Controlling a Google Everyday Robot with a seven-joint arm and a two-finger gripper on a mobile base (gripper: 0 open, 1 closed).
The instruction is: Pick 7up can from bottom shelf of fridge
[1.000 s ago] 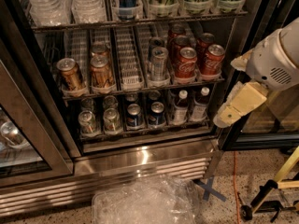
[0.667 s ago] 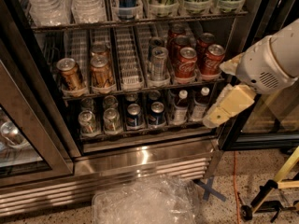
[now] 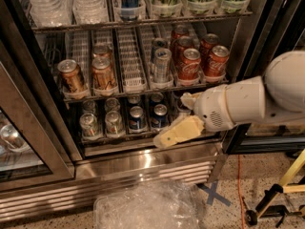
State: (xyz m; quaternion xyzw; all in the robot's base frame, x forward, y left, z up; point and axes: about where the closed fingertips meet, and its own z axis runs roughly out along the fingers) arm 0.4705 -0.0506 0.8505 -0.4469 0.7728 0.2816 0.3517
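Leftward and downward travel has been made by the gripper (image 3: 172,120) since 0.7 s ago; it is now held at the front of the bottom shelf (image 3: 102,138), before the Pepsi cans (image 3: 137,118). Its fingers (image 3: 178,131) are seen spread, with nothing held. The 7up can (image 3: 113,122) stands upright, 2nd lane from the left. The gripper should be carried further left, then fed straight in, so that only that can is straddled.
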